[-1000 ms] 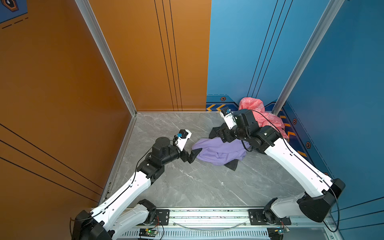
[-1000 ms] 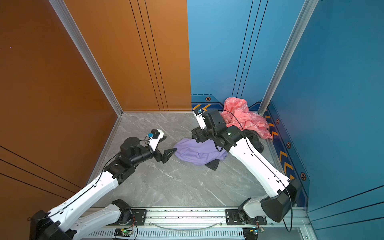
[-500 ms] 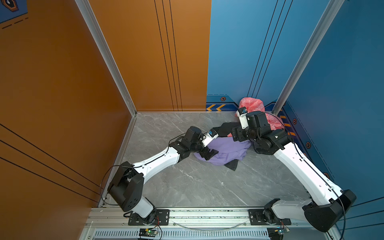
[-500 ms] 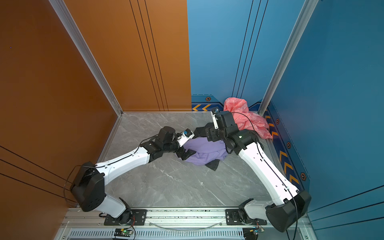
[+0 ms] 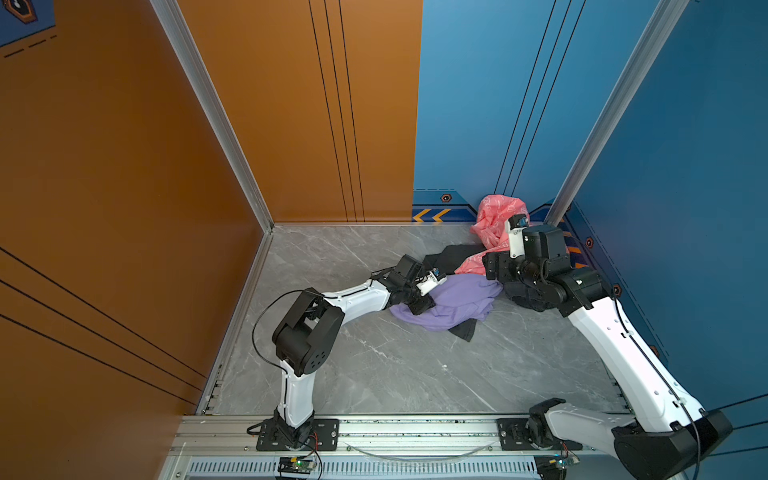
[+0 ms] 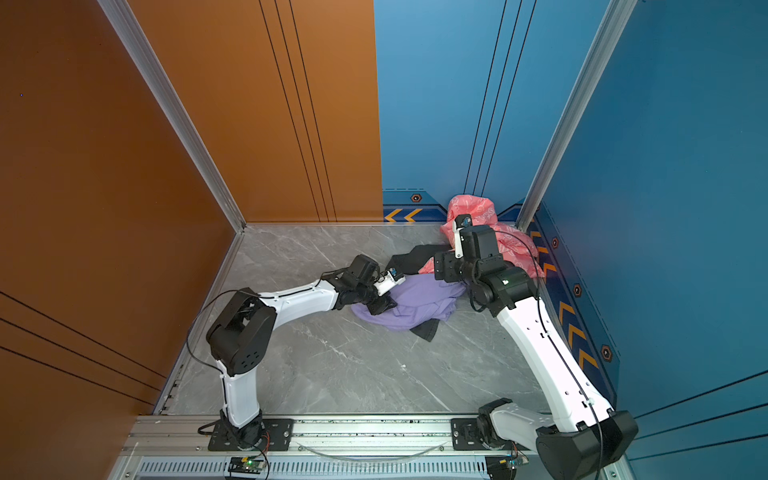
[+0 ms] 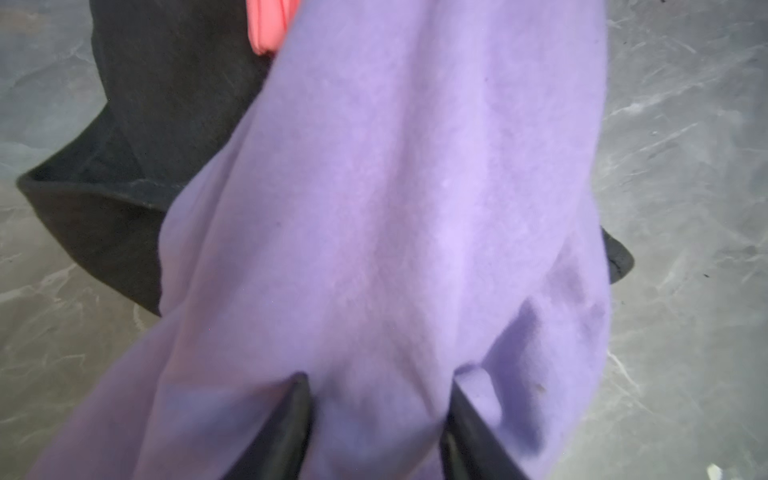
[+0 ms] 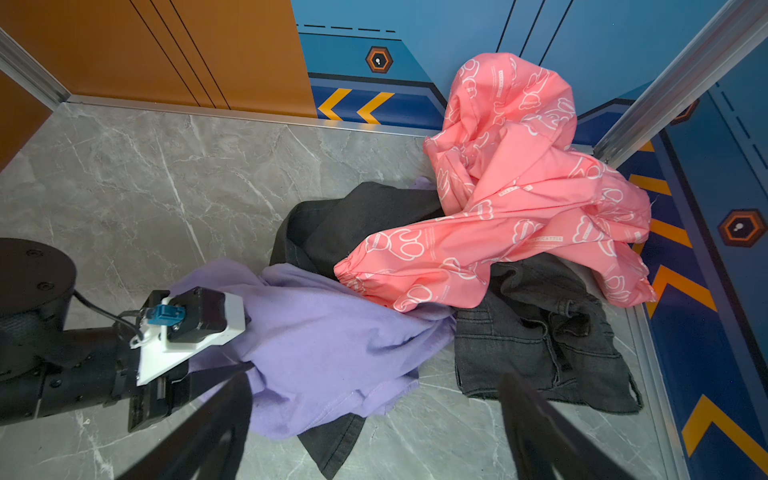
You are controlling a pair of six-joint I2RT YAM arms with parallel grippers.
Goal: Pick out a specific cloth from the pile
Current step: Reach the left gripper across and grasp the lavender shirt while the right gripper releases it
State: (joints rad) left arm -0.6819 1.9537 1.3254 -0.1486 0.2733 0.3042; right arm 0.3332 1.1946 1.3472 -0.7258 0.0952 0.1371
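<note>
Toward the far right corner of the tabletop (image 5: 374, 365), the lavender knit top (image 5: 453, 303) is lying at the near-left edge of the pile (image 5: 469, 266), draping over dark grey jeans (image 8: 540, 332), with a sleeve of the pink white-printed jacket (image 8: 519, 187) resting on it. The left end effector (image 7: 378, 380) is pinching a fold of the top between half-open, closing fingers, while the right end effector (image 8: 376, 372) is hovering above the pile, fingers spread wide, gripping nothing.
</note>
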